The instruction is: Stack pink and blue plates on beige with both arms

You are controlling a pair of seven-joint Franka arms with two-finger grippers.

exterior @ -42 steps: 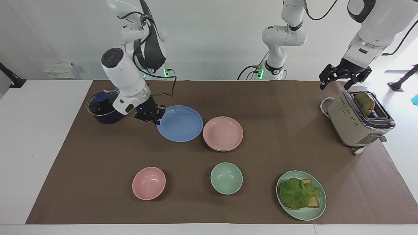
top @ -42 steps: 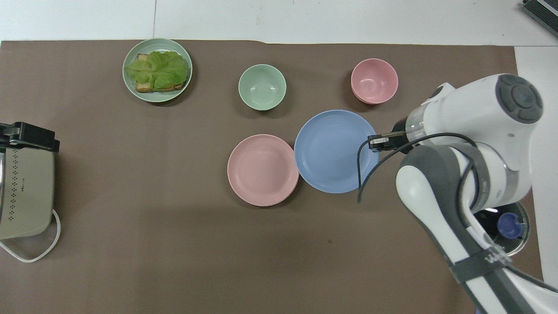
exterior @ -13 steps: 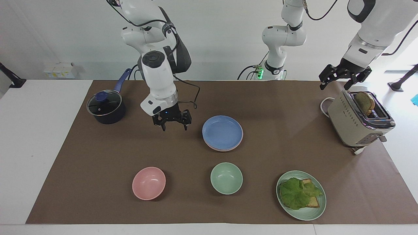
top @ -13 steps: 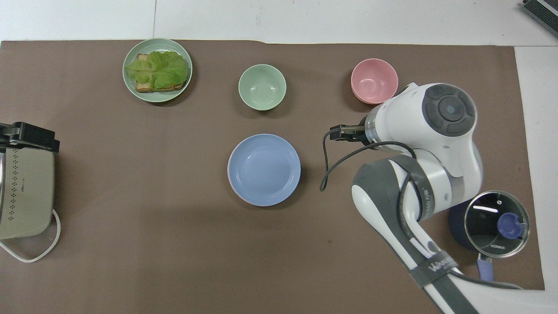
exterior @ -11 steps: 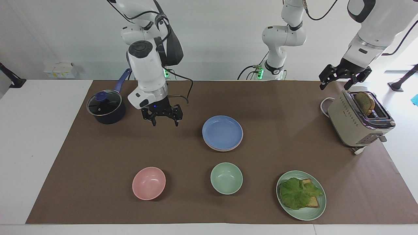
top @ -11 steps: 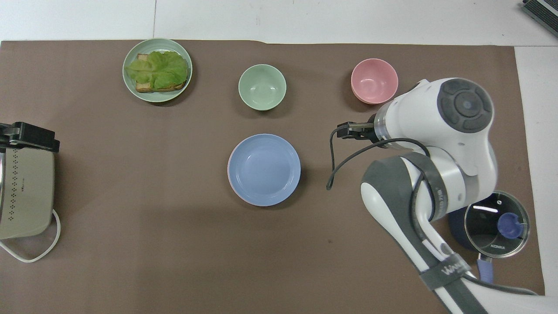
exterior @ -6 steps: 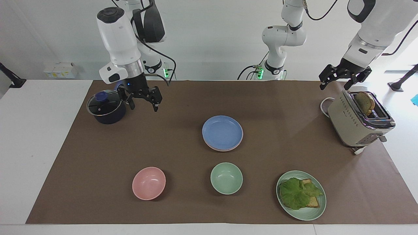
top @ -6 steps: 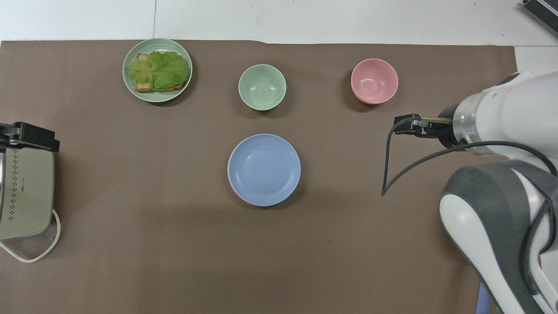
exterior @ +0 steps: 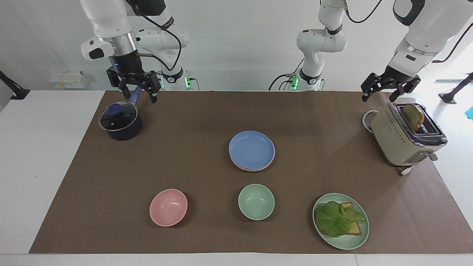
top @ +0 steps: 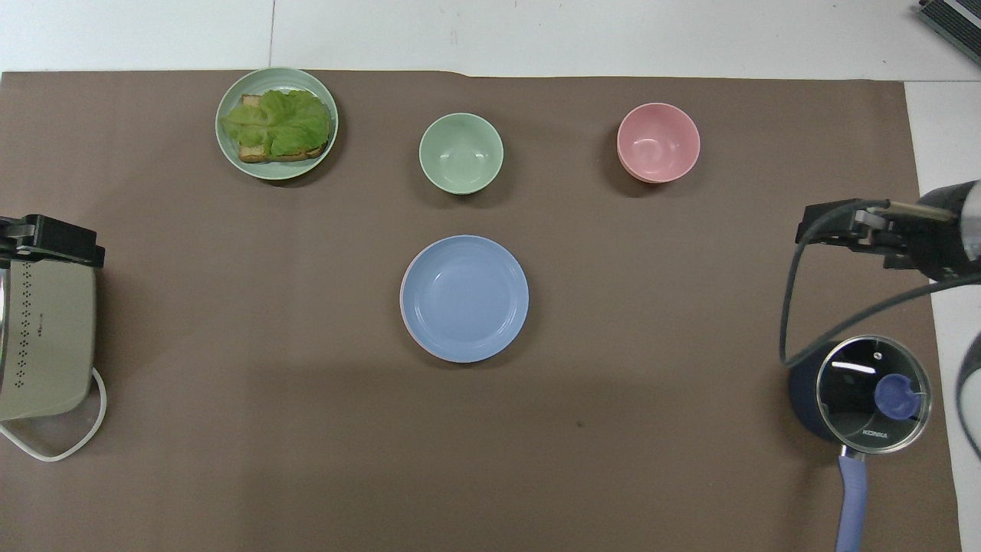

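Facing view: blue plate (exterior: 251,149) at mid-table, topping a stack, with a pink plate's (exterior: 247,167) rim just showing under it; any beige plate beneath, not made out. Right gripper (exterior: 135,93) raised over the pot's handle at the right arm's end, jaws apart, empty. Left gripper (exterior: 382,91) hanging over the table's edge beside the toaster (exterior: 402,138), jaws apart, holding nothing. Dark pot (exterior: 119,122) with glass lid and blue knob, nearer the robots than the stack. Slice of bread (exterior: 412,115) standing in the toaster's slot. Pink bowl (exterior: 168,207), green bowl (exterior: 256,201) and green plate (exterior: 345,240) with lettuce on toast in a row farther from the robots than the stack. A line of writing on the toaster's side, too small to read.

Overhead view: blue plate (top: 464,298) centred on the brown mat, a sliver of pink at its edge. "KONKA" printed on the pot lid (top: 873,394). Right gripper (top: 831,226) in from the right arm's end, jaws not readable here. Left gripper (top: 54,239) seen as a black block over the toaster (top: 42,345). Pink bowl (top: 657,142), green bowl (top: 460,153) and green plate (top: 230,149) well apart along the mat.
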